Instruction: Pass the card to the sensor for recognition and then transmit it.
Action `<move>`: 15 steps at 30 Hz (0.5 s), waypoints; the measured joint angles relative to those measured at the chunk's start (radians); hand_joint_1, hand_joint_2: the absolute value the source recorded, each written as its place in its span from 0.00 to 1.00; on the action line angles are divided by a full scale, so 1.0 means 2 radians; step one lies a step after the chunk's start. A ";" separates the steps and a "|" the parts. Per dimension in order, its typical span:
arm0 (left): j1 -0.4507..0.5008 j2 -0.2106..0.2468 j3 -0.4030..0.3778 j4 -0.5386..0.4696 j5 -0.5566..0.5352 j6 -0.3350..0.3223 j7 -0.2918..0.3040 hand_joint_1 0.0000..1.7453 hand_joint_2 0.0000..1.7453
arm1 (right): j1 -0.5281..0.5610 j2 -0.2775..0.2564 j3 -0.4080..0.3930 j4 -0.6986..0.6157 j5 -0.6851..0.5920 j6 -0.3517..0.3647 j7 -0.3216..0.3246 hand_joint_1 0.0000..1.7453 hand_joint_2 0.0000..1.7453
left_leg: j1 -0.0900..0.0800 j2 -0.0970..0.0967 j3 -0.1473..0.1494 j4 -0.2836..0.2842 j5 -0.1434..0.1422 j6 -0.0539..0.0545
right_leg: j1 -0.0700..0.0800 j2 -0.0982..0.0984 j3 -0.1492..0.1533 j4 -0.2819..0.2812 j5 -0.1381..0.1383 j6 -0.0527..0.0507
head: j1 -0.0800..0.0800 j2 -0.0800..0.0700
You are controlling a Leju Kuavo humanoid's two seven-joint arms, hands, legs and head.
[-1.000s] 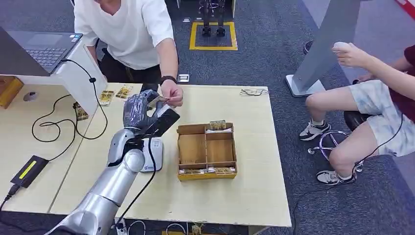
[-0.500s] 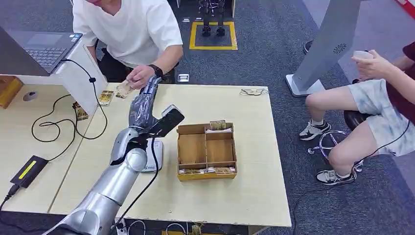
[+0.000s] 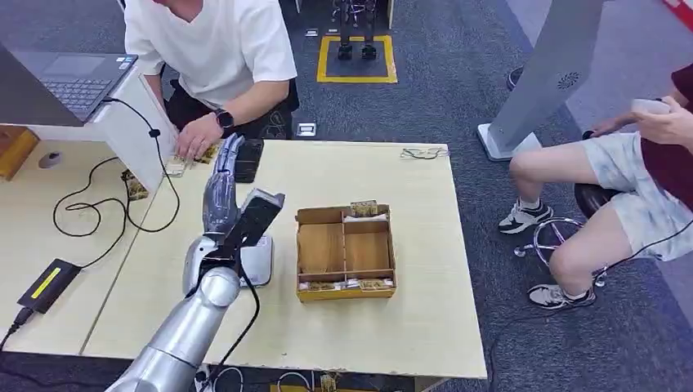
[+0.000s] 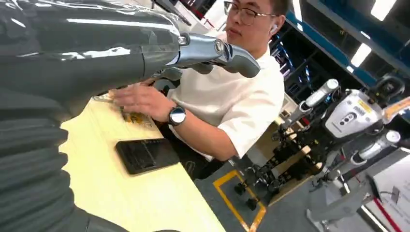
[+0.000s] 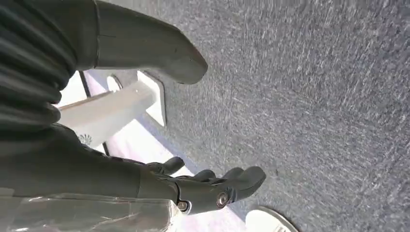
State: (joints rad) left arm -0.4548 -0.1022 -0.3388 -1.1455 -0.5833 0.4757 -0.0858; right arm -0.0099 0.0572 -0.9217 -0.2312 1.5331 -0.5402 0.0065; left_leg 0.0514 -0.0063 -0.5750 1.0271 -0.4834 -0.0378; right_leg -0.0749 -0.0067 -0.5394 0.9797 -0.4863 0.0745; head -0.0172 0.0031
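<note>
Pale wood table point(image 3: 392, 327) fills my head view, with a person point(image 3: 216, 49) seated at its far edge. Nearer stands the divided box point(image 3: 345, 251), and beside it the sensor point(image 3: 260, 263) under my left arm. My left hand point(image 3: 222, 192) is raised over the table, fingers spread and holding nothing; my right hand point(image 5: 208, 186) hangs over carpet, fingers apart. Cards point(image 3: 204, 153) lie under the person's hand point(image 3: 194, 145). My worry: reaching there could strike that hand or the phone point(image 3: 248, 160).

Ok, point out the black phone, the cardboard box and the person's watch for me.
black phone point(image 4: 146, 155), left wrist view, middle of its screen.
cardboard box point(image 3: 319, 247), head view, floor of its left compartment.
watch point(image 4: 177, 116), left wrist view, its face.
</note>
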 joint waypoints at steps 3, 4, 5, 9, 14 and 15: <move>0.014 0.003 0.000 -0.016 0.003 0.001 -0.003 0.00 1.00 | 0.000 0.004 -0.005 0.000 -0.009 0.001 -0.004 0.00 1.00 | 0.000 0.000 0.000 0.000 0.000 0.000 | 0.000 0.000 0.000 0.000 0.000 0.000 | 0.000 0.000; 0.018 0.005 0.000 -0.023 0.006 0.003 -0.005 0.00 1.00 | 0.000 0.004 -0.008 0.000 -0.017 0.002 -0.006 0.00 1.00 | 0.000 0.000 0.000 0.000 0.000 0.000 | 0.000 0.000 0.000 0.000 0.000 0.000 | 0.000 0.000; 0.022 0.006 0.000 -0.029 0.008 0.005 -0.005 0.00 1.00 | -0.001 0.005 -0.013 0.000 -0.023 0.004 -0.008 0.00 1.00 | 0.000 0.000 0.000 0.000 0.000 0.000 | 0.000 0.000 0.000 0.000 0.000 0.000 | 0.000 0.000; 0.037 0.009 0.000 -0.045 0.020 0.012 -0.010 0.00 1.00 | -0.002 0.006 -0.025 0.000 -0.036 0.011 -0.008 0.00 1.00 | 0.000 0.000 0.000 0.000 0.000 0.000 | 0.000 0.000 0.000 0.000 0.000 0.000 | 0.000 0.000; 0.053 0.008 0.000 -0.057 0.032 0.030 -0.017 0.00 1.00 | -0.003 0.009 -0.039 0.000 -0.043 0.018 -0.003 0.00 1.00 | 0.000 0.000 0.000 0.000 0.000 0.000 | 0.000 0.000 0.000 0.000 0.000 0.000 | 0.000 0.000; 0.057 0.008 0.000 -0.059 0.035 0.034 -0.021 0.00 0.00 | -0.003 0.009 -0.041 0.000 -0.043 0.019 -0.001 0.00 1.00 | 0.000 0.000 0.000 0.000 0.000 0.000 | 0.000 0.000 0.000 0.000 0.000 0.000 | 0.000 0.000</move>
State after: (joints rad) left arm -0.3407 -0.0858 -0.3387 -1.2627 -0.5124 0.5428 -0.1273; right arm -0.0158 0.0755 -1.0040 -0.2312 1.4466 -0.5013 0.0042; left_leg 0.0514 -0.0062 -0.5750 1.0271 -0.4833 -0.0378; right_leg -0.0749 -0.0066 -0.5396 0.9797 -0.4862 0.0745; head -0.0168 0.0031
